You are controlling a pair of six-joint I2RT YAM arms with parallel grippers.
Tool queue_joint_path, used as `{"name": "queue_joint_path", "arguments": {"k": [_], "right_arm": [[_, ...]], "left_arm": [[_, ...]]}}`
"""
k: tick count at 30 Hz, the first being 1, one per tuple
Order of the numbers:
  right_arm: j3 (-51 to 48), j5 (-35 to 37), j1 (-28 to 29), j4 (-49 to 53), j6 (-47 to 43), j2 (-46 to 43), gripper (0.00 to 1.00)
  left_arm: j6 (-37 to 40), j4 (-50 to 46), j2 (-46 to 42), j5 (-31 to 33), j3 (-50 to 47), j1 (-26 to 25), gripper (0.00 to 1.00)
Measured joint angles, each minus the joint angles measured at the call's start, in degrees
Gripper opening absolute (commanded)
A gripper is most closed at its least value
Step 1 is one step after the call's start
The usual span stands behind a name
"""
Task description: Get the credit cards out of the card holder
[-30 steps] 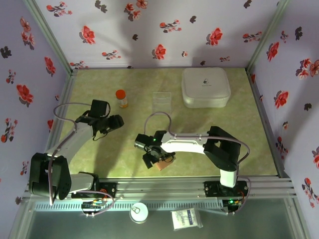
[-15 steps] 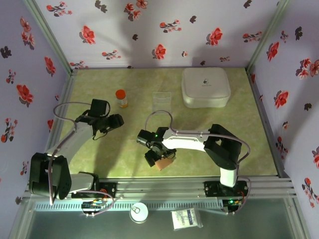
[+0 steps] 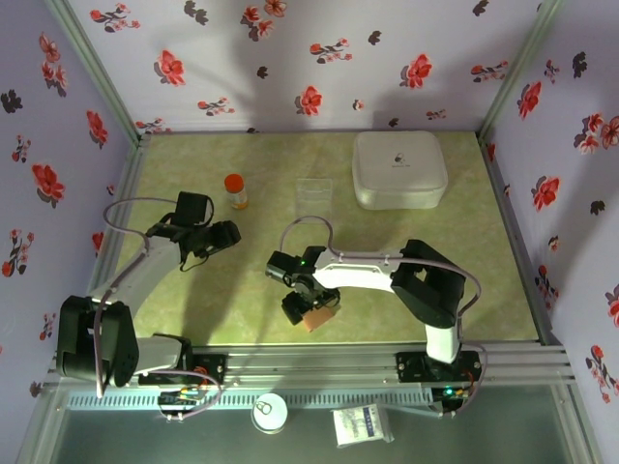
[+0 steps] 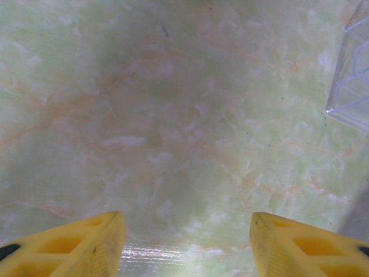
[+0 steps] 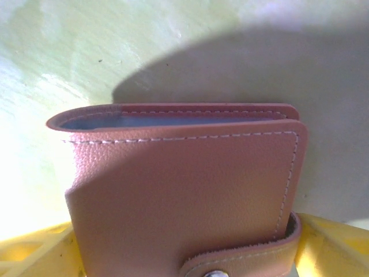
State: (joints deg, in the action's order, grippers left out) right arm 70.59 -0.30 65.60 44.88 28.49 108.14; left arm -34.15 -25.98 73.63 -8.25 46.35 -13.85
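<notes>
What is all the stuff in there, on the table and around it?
card holder: one, pinkish tan, closed with its strap snapped, near the table's front edge
white box: one, white, rounded, back right
clear tray: one, see-through, back middle
small bottle: one, orange with a red cap, left of the tray
table: one, pale green marbled
walls: three, lilac with red flowers
round tin: one, white, in front of the table
paper packet: one, white, beside the tin
left pincer: one, yellow, open over bare table
right pincer: one, yellow, astride the card holder
</notes>
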Motion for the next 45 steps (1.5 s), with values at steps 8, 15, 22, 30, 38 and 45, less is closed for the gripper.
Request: {"name": "queue_joint_path", "arguments": {"k": [8,15,22,30,38,45], "right_arm": [[-0.1,-0.2,-0.3,0.0,0.1,-0.3,0.78],[-0.1,-0.4,-2.9,0.0,3.5,-0.9,0.78],[1.6,1.1,-6.1,0.1,10.6,-1.0,0.77],[7.2,2.7,-9.2,0.2,16.9,0.4,0.77],[9.7,3.3,-11.0,0.6,19.4,3.5,0.77],[10.1,3.2,-12.8,0.4,19.1,6.3,0.79]], "left_arm": [[0.0,0.1,0.4,0.0,0.0,0.0,0.59],[0.0,0.5,2.1,-1.3,0.0,0.2,0.59],[0.0,2.4,3.0,-3.8,0.0,0.2,0.59],[0.0,3.5,3.1,-6.1,0.0,0.2,0.59],[0.0,3.6,4.3,-8.1,0.5,0.0,0.58],[-0.2,5.4,4.8,-8.5,1.2,-1.4,0.58]]}}
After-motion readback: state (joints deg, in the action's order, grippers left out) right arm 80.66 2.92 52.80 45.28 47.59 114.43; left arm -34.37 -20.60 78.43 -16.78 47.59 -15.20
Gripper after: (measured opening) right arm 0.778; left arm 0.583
